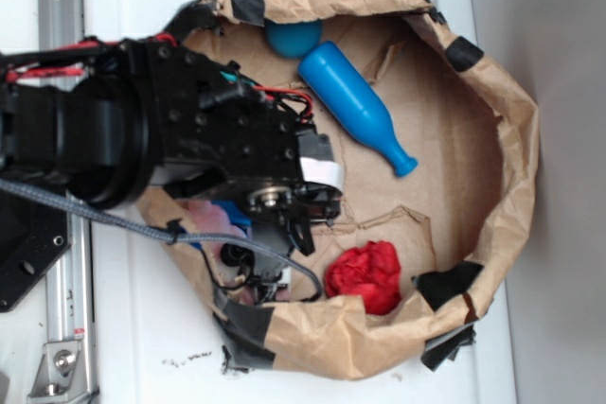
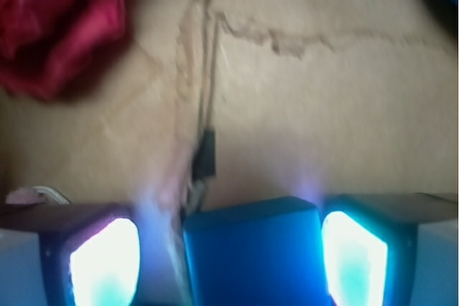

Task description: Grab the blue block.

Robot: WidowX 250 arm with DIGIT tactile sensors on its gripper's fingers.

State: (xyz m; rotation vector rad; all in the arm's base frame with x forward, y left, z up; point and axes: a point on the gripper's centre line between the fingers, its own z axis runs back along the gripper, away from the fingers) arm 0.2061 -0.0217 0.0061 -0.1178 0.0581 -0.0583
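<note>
Setting: a ring of crumpled brown paper [image 1: 492, 139] patched with black tape, lying on a white counter [image 1: 142, 328]; its floor is creased brown paper with a torn seam.
Arm: the black robot arm [image 1: 114, 130] comes in from the left of the exterior view and covers the left part of the ring; a grey braided cable [image 1: 114, 219] runs across it.
Gripper: the gripper [image 2: 229, 252] shows in the wrist view as two glowing pale fingers [image 2: 104, 263] along the near edge, spread apart, one on each side of the block. The right finger sits just beside the block's right edge; the left one stands off from its left edge with a strip of paper floor between. Whether either pad touches the block cannot be told, so the gripper reads as unclenched, holding nothing.
Blue block: the blue block [image 2: 251, 252] lies flat on the paper floor between the fingers, its upper corners rounded; in the exterior view only a sliver of blue shows under the arm at the ring's left side.
Blue bottle: blue bottle [image 1: 355, 106], lying on its side at the top of the ring, neck pointing lower right.
Ball: teal-blue ball [image 1: 292, 37], just beside the bottle's wide end.
Red cloth: crumpled red cloth [image 1: 365, 274], at the ring's lower edge; upper left in the wrist view.
Pink thing: a pale pink shape [image 1: 201, 215] beside the blue sliver under the arm, too hidden to name.
</note>
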